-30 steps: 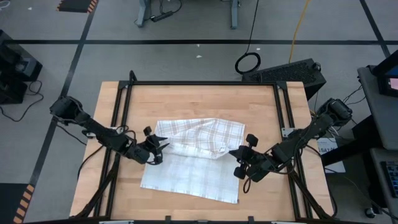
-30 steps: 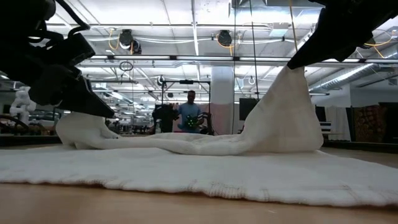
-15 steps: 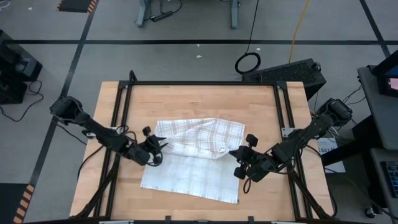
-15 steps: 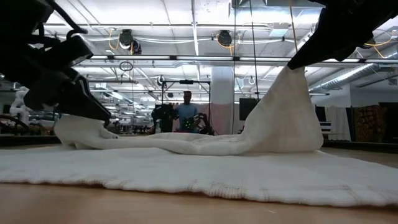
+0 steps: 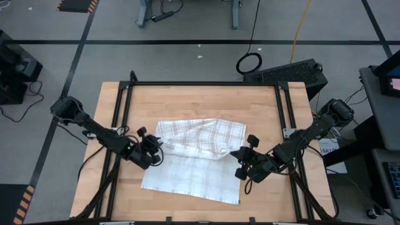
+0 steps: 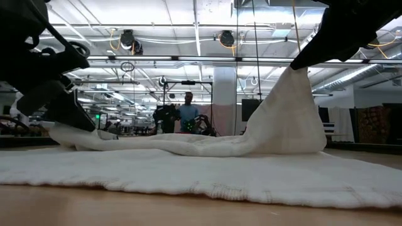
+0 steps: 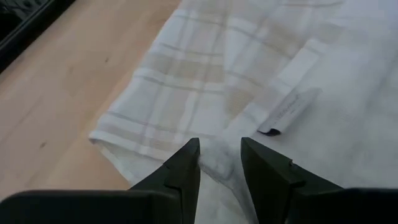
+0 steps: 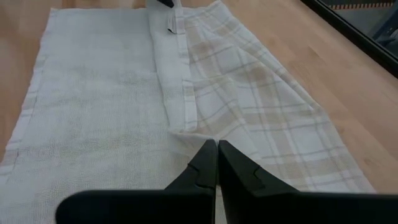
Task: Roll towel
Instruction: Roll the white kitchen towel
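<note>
The towel (image 5: 194,162) lies spread on the wooden table (image 5: 200,103). Its far part is folded toward the near edge, plaid side up, and a small white tag (image 7: 289,109) sits on the folded edge. My left gripper (image 5: 156,145) is at the left end of that fold, with cloth between its fingers (image 7: 189,158). My right gripper (image 5: 237,156) is shut on the fold's right end, which stands up as a peak (image 6: 292,81) above the table. My left gripper is part open around a small bunch of cloth (image 7: 216,160) at the left end of the folded edge, slanting down from the table's left. The cloth there stays low on the towel. My right gripper pinches the folded edge's right end (image 8: 198,138) between its fingertips, slanting down from the right. The cloth rises taut to the fingers, and the rest lies on the table.
Black frame rails run along the table's left (image 5: 122,125) and right (image 5: 287,125) sides. Bare wood lies on the far side of the towel. A person (image 6: 188,113) stands far off in the room beyond.
My left gripper has turned at the wrist and tipped more steeply, drawing slightly toward the table's left edge. The bunched cloth at the fold's left end has sunk flatter. The raised right end has stayed as it was.
</note>
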### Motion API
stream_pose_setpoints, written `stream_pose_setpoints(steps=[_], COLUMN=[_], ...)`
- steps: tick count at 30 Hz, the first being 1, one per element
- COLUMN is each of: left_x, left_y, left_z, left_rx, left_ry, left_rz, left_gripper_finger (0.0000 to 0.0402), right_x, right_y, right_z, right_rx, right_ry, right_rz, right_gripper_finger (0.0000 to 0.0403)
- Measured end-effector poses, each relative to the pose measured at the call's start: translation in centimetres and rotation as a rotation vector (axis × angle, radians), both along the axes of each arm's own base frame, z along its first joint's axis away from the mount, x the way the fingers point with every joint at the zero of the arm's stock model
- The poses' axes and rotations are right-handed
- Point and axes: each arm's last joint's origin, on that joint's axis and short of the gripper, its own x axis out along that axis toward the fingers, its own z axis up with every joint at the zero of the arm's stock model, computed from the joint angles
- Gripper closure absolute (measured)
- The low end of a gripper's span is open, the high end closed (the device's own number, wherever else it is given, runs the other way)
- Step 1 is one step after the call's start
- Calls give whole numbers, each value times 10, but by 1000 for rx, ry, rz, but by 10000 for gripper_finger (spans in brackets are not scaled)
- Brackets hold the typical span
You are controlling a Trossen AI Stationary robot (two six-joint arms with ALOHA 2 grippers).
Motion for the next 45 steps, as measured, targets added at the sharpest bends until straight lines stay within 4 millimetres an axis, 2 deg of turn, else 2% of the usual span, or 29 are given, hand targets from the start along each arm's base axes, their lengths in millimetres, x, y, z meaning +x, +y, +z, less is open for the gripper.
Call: stream_pose_setpoints(steps=[8, 20, 23, 27, 32, 35, 38, 41, 45], left_x=[0, 4, 3, 3, 6, 17, 26, 32, 35], left_y=[-4, -5, -5, -5, -5, -3, 3, 17, 43], left_z=[0, 3, 3, 3, 9, 35, 74, 118, 172], left_rx=[-60, -9, -14, -10, 83, 239, 423, 538, 598], left_ry=[-10, -71, -60, -55, -57, -109, -160, -191, -352], left_rz=[-18, -6, -11, -18, -48, -50, 4, 38, -95], left_gripper_finger=[281, 284, 312, 384, 395, 396, 396, 397, 398], right_x=[0, 0, 0, 0, 0, 2, 0, -6, -20], right_y=[0, 0, 0, 0, -2, -10, -22, -38, -69], right_z=[0, 0, 0, 0, 3, 20, 43, 69, 95], right_rx=[0, 1, 1, -2, -40, -130, -228, -294, -364], right_ry=[-1, -1, -1, -2, -5, -52, -86, -123, -144], right_rz=[0, 0, 0, -2, 3, -20, -37, -59, -103], right_gripper_finger=[403, 403, 403, 403, 403, 403, 403, 403, 403])
